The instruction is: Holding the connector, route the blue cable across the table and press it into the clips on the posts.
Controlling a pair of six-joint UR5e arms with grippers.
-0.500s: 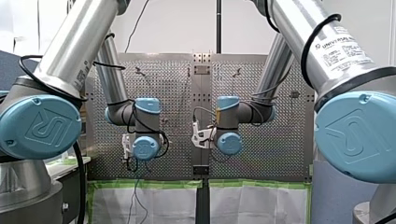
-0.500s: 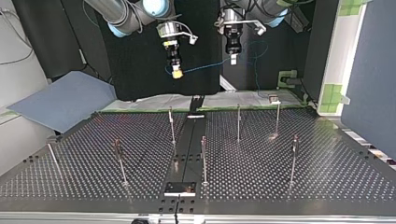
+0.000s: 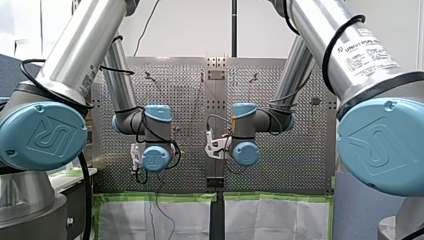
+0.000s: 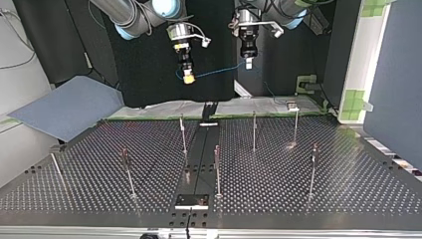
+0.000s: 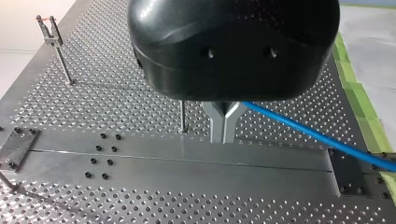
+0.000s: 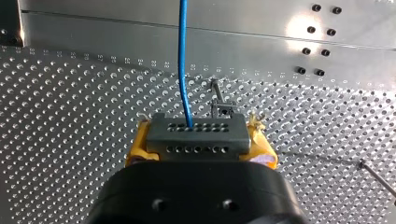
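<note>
**Fig.** R gripper: yellow pads clamped on dark connector. Blue cable exits connector face, runs ahead over perforated table. L gripper: metal fingers pressed together, pinching cable further along. Top view: both grippers aloft past table's far edge, cable slung betw. them, well apart from posts.

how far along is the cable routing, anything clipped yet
Done: my right claw grips the connector, and my left claw pinches the blue cable. In hand: both hang above the table. Left: no post holds cable; all routing remains.
</note>
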